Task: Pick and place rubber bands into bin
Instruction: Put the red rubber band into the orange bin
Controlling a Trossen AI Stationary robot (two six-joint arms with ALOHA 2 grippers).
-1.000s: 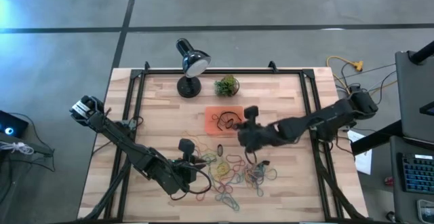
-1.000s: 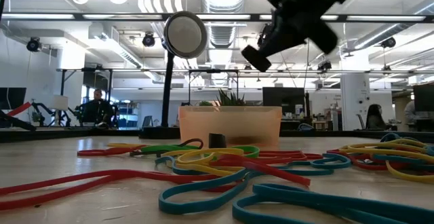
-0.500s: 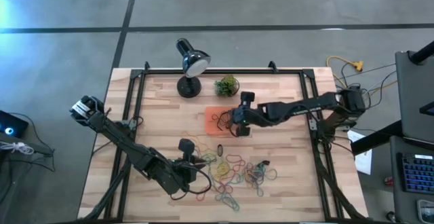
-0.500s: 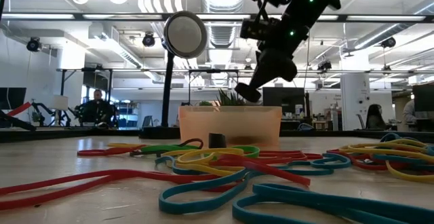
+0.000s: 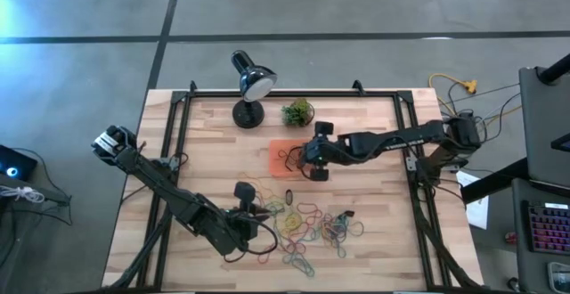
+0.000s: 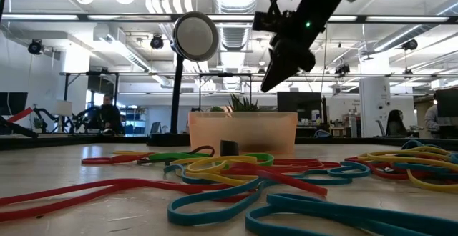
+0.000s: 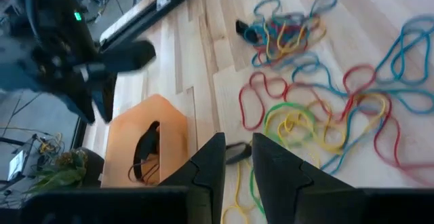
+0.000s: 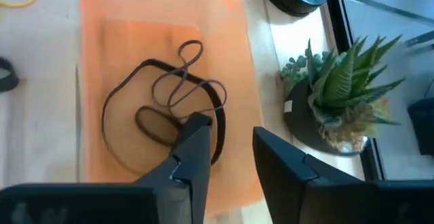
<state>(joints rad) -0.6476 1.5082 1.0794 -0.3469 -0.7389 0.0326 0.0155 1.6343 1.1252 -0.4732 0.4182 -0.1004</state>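
The orange bin (image 5: 278,151) stands on the table near the middle, toward the far side. A few dark rubber bands (image 8: 163,108) lie inside it. My right gripper (image 5: 303,160) hovers above the bin's right part, open, with nothing between its fingers (image 8: 196,142). In the low view it hangs above the bin's rim (image 6: 243,118). Many coloured rubber bands (image 5: 307,227) lie in a loose pile on the table's near half. My left gripper (image 5: 258,216) waits at the pile's left side, well above the table, open and holding nothing (image 7: 237,142).
A black desk lamp (image 5: 249,85) and a small green plant (image 5: 297,112) stand just beyond the bin, at the far edge. A small black clip (image 5: 289,193) lies between the bin and the pile. Black frame rails (image 5: 178,134) run along the table's left and right sides.
My right gripper has gone a little way toward the table's far edge, ending over the bin. It has come down a little closer to the bin's rim.
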